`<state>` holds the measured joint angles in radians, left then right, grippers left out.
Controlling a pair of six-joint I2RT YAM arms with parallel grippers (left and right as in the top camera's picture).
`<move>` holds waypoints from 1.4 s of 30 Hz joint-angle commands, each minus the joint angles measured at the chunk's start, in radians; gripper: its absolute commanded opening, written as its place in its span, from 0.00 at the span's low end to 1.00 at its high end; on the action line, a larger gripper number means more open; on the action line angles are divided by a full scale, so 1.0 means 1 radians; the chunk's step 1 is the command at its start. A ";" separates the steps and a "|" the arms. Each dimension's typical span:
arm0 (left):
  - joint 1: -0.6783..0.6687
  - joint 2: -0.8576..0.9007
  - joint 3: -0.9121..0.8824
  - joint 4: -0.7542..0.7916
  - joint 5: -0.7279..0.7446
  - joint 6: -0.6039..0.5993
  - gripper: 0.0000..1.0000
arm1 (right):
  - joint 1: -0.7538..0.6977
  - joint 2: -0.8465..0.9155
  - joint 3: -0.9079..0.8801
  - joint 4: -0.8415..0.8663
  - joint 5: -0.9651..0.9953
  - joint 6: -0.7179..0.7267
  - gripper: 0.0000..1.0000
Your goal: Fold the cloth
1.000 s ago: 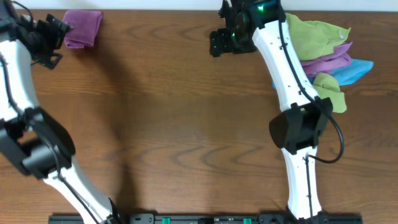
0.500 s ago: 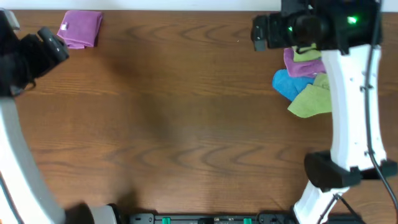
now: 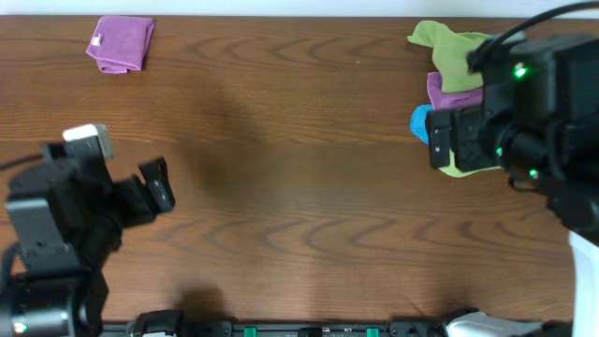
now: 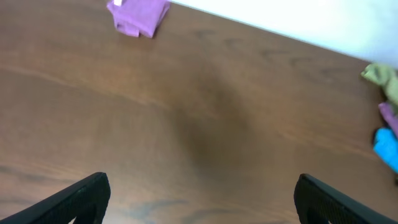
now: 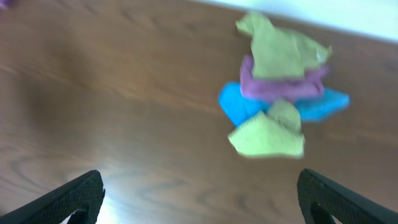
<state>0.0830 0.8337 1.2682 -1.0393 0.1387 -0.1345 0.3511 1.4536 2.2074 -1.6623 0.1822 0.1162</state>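
Purple microfibre cloth (image 3: 122,43), folded small with its white tag (image 3: 95,40) up, is sitting in the far-left corner of the wooden tabletop (image 3: 299,187), while left pincer (image 4: 199,205) and right pincer (image 5: 202,205) are hovering wide and empty, well apart from it, the job seemingly finished.

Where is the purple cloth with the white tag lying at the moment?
Overhead, the cloth lies at the table's far left corner by the back edge, alone, far from the cloth pile at right.

Robot lab, wood table (image 3: 299,187), white wall (image 4: 311,15)
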 commanded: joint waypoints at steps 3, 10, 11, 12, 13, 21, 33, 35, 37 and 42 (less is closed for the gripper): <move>-0.005 -0.061 -0.112 0.025 -0.013 -0.020 0.96 | 0.010 -0.155 -0.233 0.055 0.140 0.068 0.99; -0.005 -0.059 -0.130 0.029 0.011 -0.030 0.95 | 0.010 -0.624 -0.689 0.174 0.164 0.038 0.99; -0.005 -0.059 -0.142 0.032 0.014 -0.030 0.95 | 0.010 -0.675 -0.750 0.195 0.159 0.049 0.99; -0.005 -0.059 -0.163 0.042 0.015 -0.030 0.95 | 0.010 -0.718 -0.801 0.222 0.154 0.060 0.99; -0.005 -0.059 -0.182 0.053 0.018 -0.031 0.96 | 0.010 -0.748 -0.837 0.246 0.150 0.068 0.99; -0.005 -0.057 -0.219 0.109 0.069 -0.092 0.95 | 0.010 -0.799 -0.897 0.334 0.151 0.070 0.99; -0.005 -0.057 -0.219 0.094 0.072 -0.214 0.96 | 0.010 -0.799 -0.897 0.334 0.151 0.070 0.99; -0.005 -0.057 -0.219 0.094 0.071 -0.214 0.96 | 0.010 -0.799 -0.897 0.334 0.151 0.070 0.99; -0.005 -0.057 -0.219 0.075 0.062 -0.206 0.95 | 0.010 -0.799 -0.897 0.334 0.151 0.070 0.99; -0.005 -0.056 -0.219 0.000 0.047 -0.200 0.95 | 0.010 -0.799 -0.897 0.334 0.151 0.070 0.99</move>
<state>0.0822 0.7826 1.0447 -1.0332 0.2028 -0.3393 0.3569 0.6590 1.3128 -1.3270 0.3229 0.1730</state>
